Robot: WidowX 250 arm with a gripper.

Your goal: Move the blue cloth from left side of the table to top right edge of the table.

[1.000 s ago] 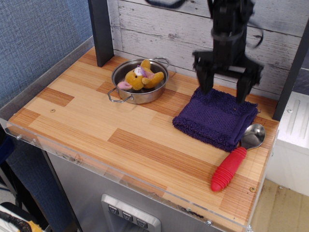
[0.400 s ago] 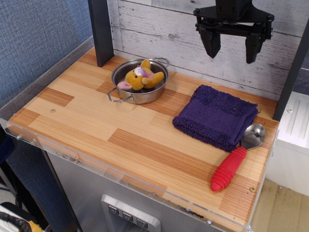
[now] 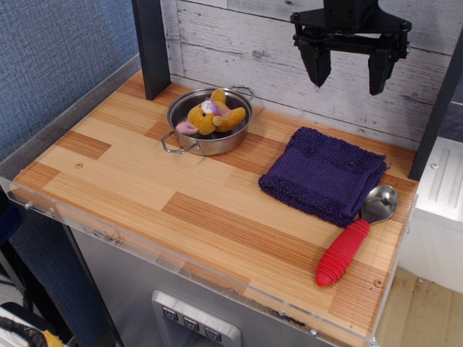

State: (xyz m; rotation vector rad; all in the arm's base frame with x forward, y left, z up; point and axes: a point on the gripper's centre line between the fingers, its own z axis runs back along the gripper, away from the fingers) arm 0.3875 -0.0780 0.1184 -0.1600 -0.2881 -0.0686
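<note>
Since a second ago the gripper (image 3: pixel 349 71) has lifted off the far edge of the blue cloth (image 3: pixel 323 175) and now hangs high against the plank wall, while in the last fraction of a second almost nothing has shifted; the cloth itself lies just as it did. Going from the left: the left part of the table (image 3: pixel 108 177) is bare wood, with a dark post (image 3: pixel 152 47) standing at its back corner. Next comes a small steel pan (image 3: pixel 208 123) with a yellow stuffed toy (image 3: pixel 210 113) lying in it. Right of that, near the back right of the table, the cloth lies flat and folded, touching nothing but the wood and the spoon (image 3: pixel 357 231) (its steel bowl is tucked against the cloth's right corner, its red handle pointing toward the front edge). As for progress, the cloth already sits at the far right by the back edge, so the move looks done or all but done; at most the arm has to pull away. The gripper, at the upper right, stands well above the cloth with its two fingers spread wide, holding nothing and touching nothing.
</note>
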